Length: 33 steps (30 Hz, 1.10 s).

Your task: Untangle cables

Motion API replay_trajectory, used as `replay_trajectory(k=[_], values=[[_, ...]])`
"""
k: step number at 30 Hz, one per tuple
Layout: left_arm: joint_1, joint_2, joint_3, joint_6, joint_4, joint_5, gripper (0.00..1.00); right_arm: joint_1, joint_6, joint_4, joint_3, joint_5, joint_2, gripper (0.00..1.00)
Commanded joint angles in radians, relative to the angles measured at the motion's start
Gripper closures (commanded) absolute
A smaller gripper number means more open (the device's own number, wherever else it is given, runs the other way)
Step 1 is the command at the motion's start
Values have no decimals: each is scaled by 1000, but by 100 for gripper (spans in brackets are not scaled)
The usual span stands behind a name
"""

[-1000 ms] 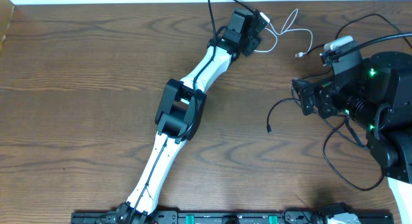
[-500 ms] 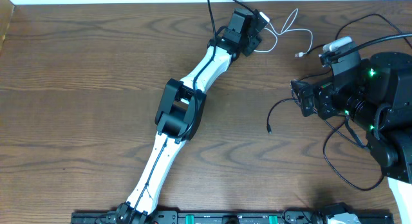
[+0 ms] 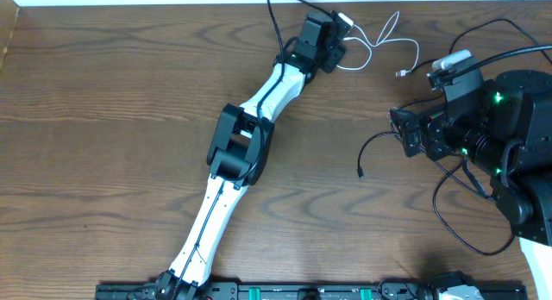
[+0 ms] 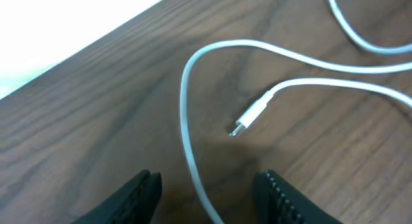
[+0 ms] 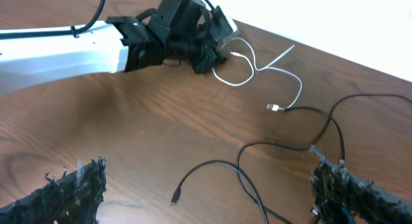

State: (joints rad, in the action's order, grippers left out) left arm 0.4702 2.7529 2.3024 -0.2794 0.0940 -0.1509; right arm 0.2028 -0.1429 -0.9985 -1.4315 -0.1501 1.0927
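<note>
A short white cable [image 3: 412, 48] lies in loose loops at the far middle of the table, its silver plug [image 3: 401, 73] pointing toward the left arm. My left gripper [image 3: 335, 33] is over its other end. In the left wrist view the white cable [image 4: 187, 121] runs between the two fingers of the open left gripper [image 4: 209, 182] without touching them, and a small white plug [image 4: 248, 118] lies just ahead. My right gripper [image 5: 206, 185] stands wide open high over a black cable [image 5: 212, 165], whose plug end [image 5: 175, 199] rests on the wood. More black cable [image 3: 448, 218] loops beside the right arm.
The table's far edge [image 3: 172, 5] runs close behind the left gripper. The left arm [image 3: 237, 149] stretches diagonally across the middle. The bulky right arm [image 3: 492, 128] fills the right side. A black rail [image 3: 259, 291] lines the front edge.
The left gripper has shifted a little toward the far edge and to the left, and its jaws stand wider apart. The white cable and the right arm stay put.
</note>
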Motion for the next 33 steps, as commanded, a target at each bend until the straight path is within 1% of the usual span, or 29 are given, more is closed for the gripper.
replay_trajectory(k=[1, 2, 3, 4, 5, 9, 13, 21, 24, 26, 30, 33], values=[[-6, 23, 3, 16, -10, 10, 61, 8, -10, -3, -14, -11, -6, 1], [-8, 24, 3, 16, -8, 10, 65, 8, -6, -4, -14, -11, -6, 1], [-10, 24, 3, 16, -6, 10, 74, 8, -3, -6, -14, -11, -6, 1], [-11, 24, 3, 16, -2, 9, 87, 8, -3, -9, -14, -11, -6, 1], [-14, 24, 3, 17, 4, 6, 93, 8, -3, -14, -14, -11, -6, 1], [-14, 19, 4, 16, 21, 2, 92, 8, -3, -19, -14, -11, -6, 1], [-11, -36, 4, 15, 20, 2, 93, 8, -3, -24, -14, -10, -6, 1], [-24, -273, 4, 3, 43, 4, 93, 8, -4, -23, -14, -10, -6, 1], [-36, -378, 4, -34, 88, 4, 93, 8, -5, -22, -14, -5, -6, 1], [-49, -458, 4, -68, 155, 6, 93, 8, -5, -14, -14, 13, -6, 1], [-68, -533, 4, -91, 235, 8, 93, 8, -13, -2, -14, 19, -6, 1], [-86, -610, 4, -101, 314, 14, 93, 8, -12, 13, -14, 60, -6, 1]])
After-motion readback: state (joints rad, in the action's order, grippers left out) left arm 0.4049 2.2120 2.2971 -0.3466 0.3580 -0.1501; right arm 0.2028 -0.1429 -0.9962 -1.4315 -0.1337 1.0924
